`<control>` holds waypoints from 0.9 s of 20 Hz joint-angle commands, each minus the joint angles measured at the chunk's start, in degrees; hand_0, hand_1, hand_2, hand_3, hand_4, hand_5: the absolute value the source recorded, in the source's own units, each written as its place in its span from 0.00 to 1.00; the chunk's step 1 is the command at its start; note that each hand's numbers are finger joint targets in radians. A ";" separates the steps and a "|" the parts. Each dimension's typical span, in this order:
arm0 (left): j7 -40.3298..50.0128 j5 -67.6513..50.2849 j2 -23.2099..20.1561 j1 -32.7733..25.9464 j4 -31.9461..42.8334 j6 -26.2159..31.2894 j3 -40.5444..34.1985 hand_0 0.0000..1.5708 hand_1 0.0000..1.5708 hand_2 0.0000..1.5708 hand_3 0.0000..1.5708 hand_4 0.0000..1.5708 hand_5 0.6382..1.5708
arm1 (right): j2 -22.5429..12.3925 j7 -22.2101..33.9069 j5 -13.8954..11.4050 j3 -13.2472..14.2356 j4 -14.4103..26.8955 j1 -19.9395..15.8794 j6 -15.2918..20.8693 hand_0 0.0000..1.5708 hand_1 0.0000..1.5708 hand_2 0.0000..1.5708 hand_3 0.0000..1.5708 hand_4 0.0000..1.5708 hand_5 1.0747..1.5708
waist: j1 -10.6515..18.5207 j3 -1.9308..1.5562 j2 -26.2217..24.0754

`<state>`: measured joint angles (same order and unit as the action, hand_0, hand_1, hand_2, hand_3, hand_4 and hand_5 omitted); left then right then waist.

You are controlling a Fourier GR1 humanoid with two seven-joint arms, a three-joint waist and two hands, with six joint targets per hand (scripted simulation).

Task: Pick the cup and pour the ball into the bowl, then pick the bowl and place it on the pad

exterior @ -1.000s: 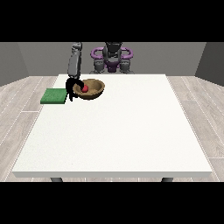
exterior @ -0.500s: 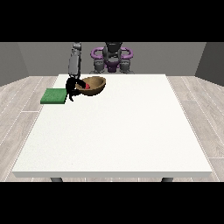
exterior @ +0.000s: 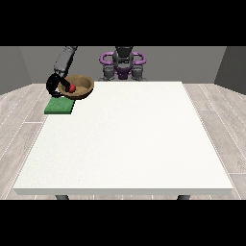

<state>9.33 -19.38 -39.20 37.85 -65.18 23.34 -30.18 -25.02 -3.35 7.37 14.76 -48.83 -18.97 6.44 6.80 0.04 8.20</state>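
Black hand point(exterior: 54, 85) at view's left clamped on round wooden bowl point(exterior: 80, 87), red ball point(exterior: 72, 88) inside, above flat green pad point(exterior: 59, 106)

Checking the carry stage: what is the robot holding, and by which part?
The hand at the view's left holds the brown bowl by its near-left rim, above the green pad.

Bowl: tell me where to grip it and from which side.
Grip the bowl by its rim, probably on the side toward the view's left, where the hand at the view's left already curls round it. The thin open edge suits a pinch, and that side faces the green pad. The red ball lies inside, so keep it level.
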 commanded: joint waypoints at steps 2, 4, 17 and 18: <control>-3.99 1.31 0.66 -5.53 3.05 1.37 -0.64 0.00 0.00 0.00 0.00 0.77 0.97 | -11.37 11.92 -1.02 0.33 -1.68 -1.83 -4.49 1.00 1.00 1.00 0.43 0.69 0.99 | -3.02 0.10 -3.31; -4.11 0.10 -3.54 -5.10 5.55 3.10 -3.04 0.00 0.00 0.00 0.00 0.76 0.97 | -11.31 13.07 0.84 1.41 -2.10 -1.83 -6.49 1.00 1.00 1.00 0.43 0.69 0.99 | -5.23 0.03 -3.99; -12.26 -1.50 -5.62 -5.40 7.26 5.51 -3.75 0.00 0.00 0.00 0.00 0.77 0.98 | -13.70 8.60 2.39 7.05 7.04 -10.49 -6.80 1.00 1.00 1.00 0.27 0.68 0.99 | -1.91 -0.06 5.88; -13.19 -1.36 -6.95 -5.07 9.59 5.67 -4.43 0.00 0.00 0.00 0.00 0.77 0.98 | -13.90 8.05 2.89 7.08 6.47 -10.92 -8.20 1.00 1.00 1.00 0.29 0.68 0.99 | -3.50 -0.05 6.73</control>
<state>-1.29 -20.15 -44.73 32.76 -57.35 27.51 -33.88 -38.61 5.43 9.02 20.20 -44.22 -27.64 -1.32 3.11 0.00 12.47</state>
